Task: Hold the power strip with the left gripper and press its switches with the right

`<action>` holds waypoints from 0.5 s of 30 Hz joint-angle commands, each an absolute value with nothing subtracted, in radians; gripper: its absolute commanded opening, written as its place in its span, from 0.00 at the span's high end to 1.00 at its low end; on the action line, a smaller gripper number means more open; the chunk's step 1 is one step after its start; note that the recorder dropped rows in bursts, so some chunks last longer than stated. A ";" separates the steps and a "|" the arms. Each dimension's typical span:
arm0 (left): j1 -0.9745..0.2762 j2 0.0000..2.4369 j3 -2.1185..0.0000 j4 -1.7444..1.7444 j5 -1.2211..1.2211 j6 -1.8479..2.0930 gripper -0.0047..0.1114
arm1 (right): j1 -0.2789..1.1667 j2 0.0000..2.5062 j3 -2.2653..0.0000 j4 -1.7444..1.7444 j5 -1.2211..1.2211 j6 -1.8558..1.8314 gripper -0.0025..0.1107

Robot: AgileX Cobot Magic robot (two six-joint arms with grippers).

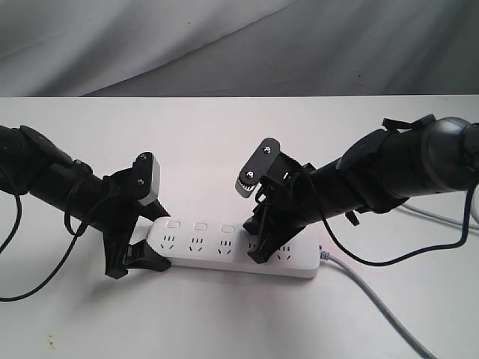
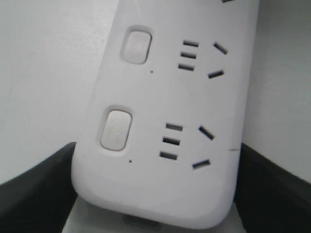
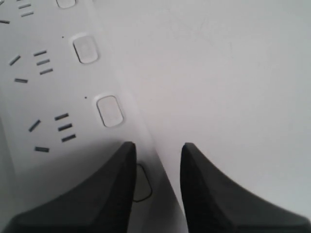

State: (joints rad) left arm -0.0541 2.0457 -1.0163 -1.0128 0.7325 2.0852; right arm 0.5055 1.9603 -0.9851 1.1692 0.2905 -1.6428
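The white power strip [image 1: 224, 250] lies flat on the table, its grey cord [image 1: 374, 303] running off its right end. My left gripper [image 1: 138, 258] is shut on the strip's left end; in the left wrist view my left gripper [image 2: 158, 145] has a black finger on each long side. Two switches [image 2: 116, 129] show there. My right gripper [image 1: 258, 243] points down at the fourth socket from the left. In the right wrist view my right gripper [image 3: 158, 145] has a narrow empty gap between its fingers. One finger [image 3: 112, 184] half covers a switch [image 3: 142, 183]; contact is unclear.
The white table [image 1: 224, 149] stretches back to a grey cloth backdrop [image 1: 239, 45]. Loose black cables [image 1: 45, 292] hang from the left arm onto the table. Another grey cable [image 1: 441, 217] lies behind the right arm at the right edge.
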 commanded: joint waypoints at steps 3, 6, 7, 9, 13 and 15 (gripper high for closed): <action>-0.057 2.050 -1.016 -1.010 0.732 2.078 0.52 | 0.497 1.903 -0.955 1.124 0.248 -1.655 0.71; -0.057 2.050 -1.016 -1.010 0.732 2.078 0.52 | 0.497 1.871 -0.955 1.124 0.248 -1.655 0.71; -0.057 2.050 -1.016 -1.010 0.732 2.078 0.52 | 0.497 1.863 -0.955 1.124 0.248 -1.655 0.71; -0.057 2.050 -1.016 -1.010 0.732 2.078 0.52 | 0.497 1.846 -0.955 1.124 0.248 -1.655 0.71; -0.057 2.050 -1.016 -1.010 0.732 2.078 0.52 | 0.499 1.823 -0.955 1.124 0.248 -1.655 0.71; -0.057 2.050 -1.016 -1.010 0.732 2.078 0.52 | 0.499 1.816 -0.955 1.124 0.252 -1.655 0.71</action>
